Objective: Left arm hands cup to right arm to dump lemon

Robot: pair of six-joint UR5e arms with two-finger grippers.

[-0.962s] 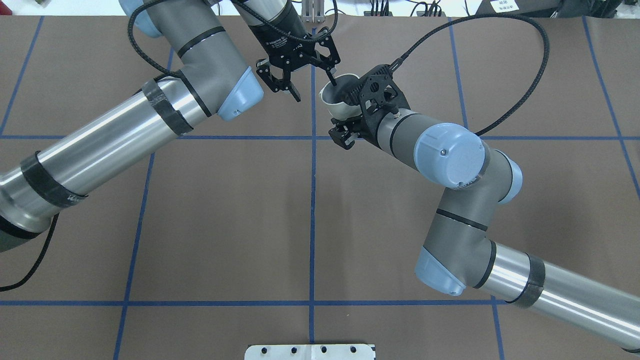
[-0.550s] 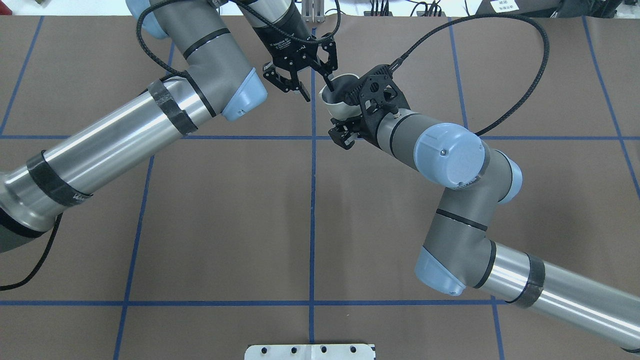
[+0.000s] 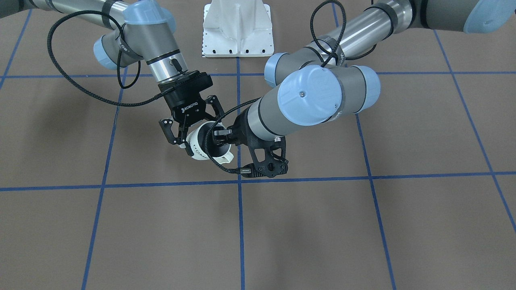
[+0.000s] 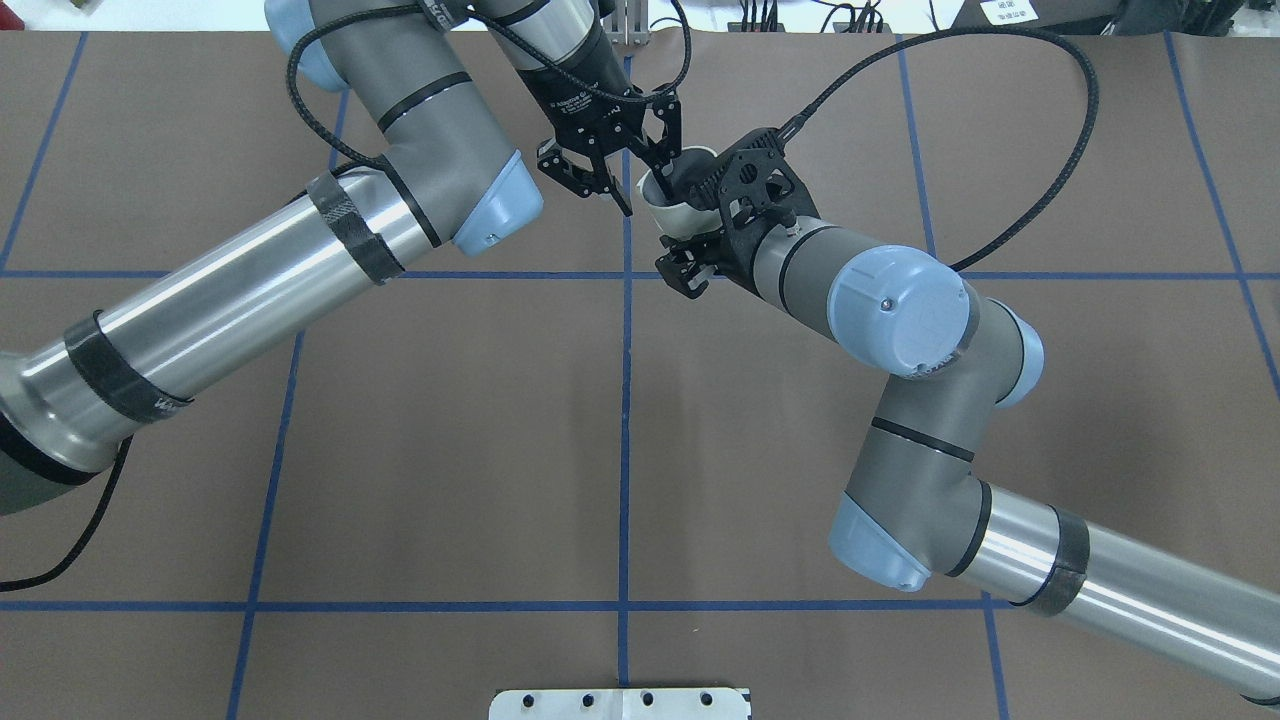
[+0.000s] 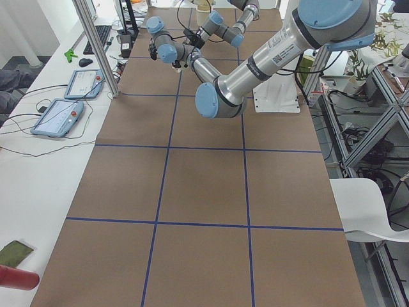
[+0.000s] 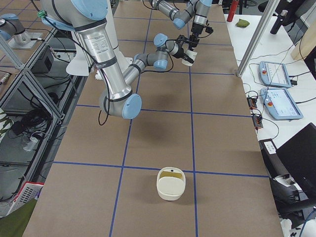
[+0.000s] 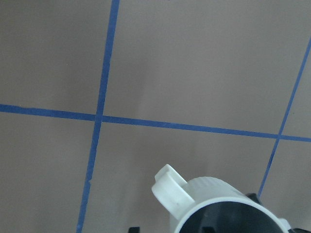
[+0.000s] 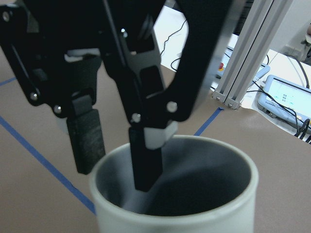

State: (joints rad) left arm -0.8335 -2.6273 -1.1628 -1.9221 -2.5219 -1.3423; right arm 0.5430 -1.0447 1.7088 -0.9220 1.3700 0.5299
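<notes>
Two fixed cameras look steeply down on the table from opposite long sides, two more look along it from each far end, and both close wrist cameras share the cup that all the wide views also see.

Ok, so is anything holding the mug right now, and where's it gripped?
The right gripper holds the mug, clamped across its outer wall, handle free. The left gripper is closing, straddling the rim, one finger inside, gripping nothing yet.
</notes>
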